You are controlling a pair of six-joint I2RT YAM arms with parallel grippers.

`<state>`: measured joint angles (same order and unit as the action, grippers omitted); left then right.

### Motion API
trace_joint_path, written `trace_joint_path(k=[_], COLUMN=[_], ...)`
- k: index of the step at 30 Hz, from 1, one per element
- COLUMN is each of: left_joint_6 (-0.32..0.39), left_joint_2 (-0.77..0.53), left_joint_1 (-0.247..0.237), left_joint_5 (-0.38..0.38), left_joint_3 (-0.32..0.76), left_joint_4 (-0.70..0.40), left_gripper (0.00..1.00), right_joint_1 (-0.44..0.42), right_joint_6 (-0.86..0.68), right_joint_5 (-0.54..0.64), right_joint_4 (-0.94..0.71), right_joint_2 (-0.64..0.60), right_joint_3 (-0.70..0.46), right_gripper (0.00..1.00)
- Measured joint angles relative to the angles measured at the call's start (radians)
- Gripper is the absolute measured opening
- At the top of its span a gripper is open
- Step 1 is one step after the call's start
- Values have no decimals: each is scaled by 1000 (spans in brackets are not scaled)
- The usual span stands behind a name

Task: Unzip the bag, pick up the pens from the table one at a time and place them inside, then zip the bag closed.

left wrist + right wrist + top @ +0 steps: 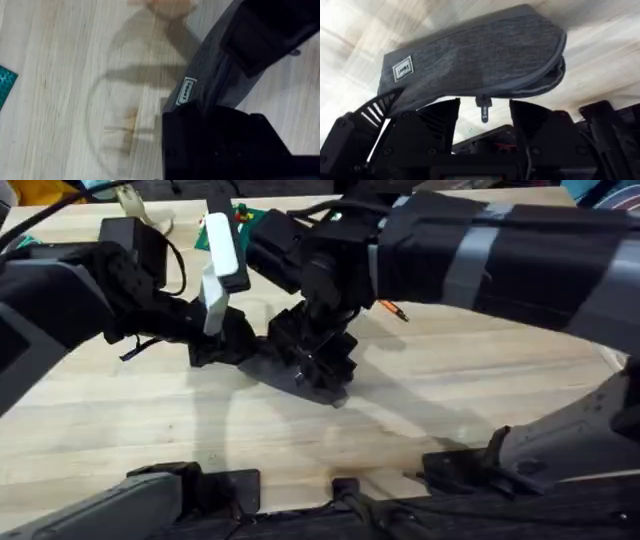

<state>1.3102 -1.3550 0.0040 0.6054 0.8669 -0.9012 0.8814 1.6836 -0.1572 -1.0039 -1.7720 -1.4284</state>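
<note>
Your left arm [90,290] reaches in from the left, your right arm [480,255] from the right; both grippers meet mid-table, right gripper [484,112] spread apart.

The bag [480,55] is grey heathered woven cloth, matt, with a stitched seam along its edge and a small sewn fabric label [403,69]. Its zipper pull [483,106] looks like dull metal. The surface [150,420] is light wood, smooth, with plank seams. The fingers [437,122] are matt black plastic.
</note>
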Motion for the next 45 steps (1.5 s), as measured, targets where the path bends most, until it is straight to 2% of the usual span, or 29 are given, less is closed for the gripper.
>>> trace_joint_path(k=[8,11,16,24,36,45], left_joint_6=[0,0,1,30,81,92], left_joint_2=[0,0,0,0,0,0], left_joint_1=[0,0,0,0,-1,-6], left_joint_5=[1,1,1,4,46,66], left_joint_3=[0,0,0,0,0,0], left_joint_4=[0,0,1,1,0,-8], left_gripper=[41,41,41,42,42,42], right_joint_1=[-4,-10,-16,-19,-40,-103], right_joint_6=[34,39,41,45,32,-167], right_joint_5=[16,30,45,70,81,70], right_joint_4=[-9,-9,-8,-3,-19,-9], right_joint_2=[-2,-2,-2,-2,-2,32], right_joint_3=[0,0,0,-1,-1,-1], right_gripper=[549,434,335,48,34,33])
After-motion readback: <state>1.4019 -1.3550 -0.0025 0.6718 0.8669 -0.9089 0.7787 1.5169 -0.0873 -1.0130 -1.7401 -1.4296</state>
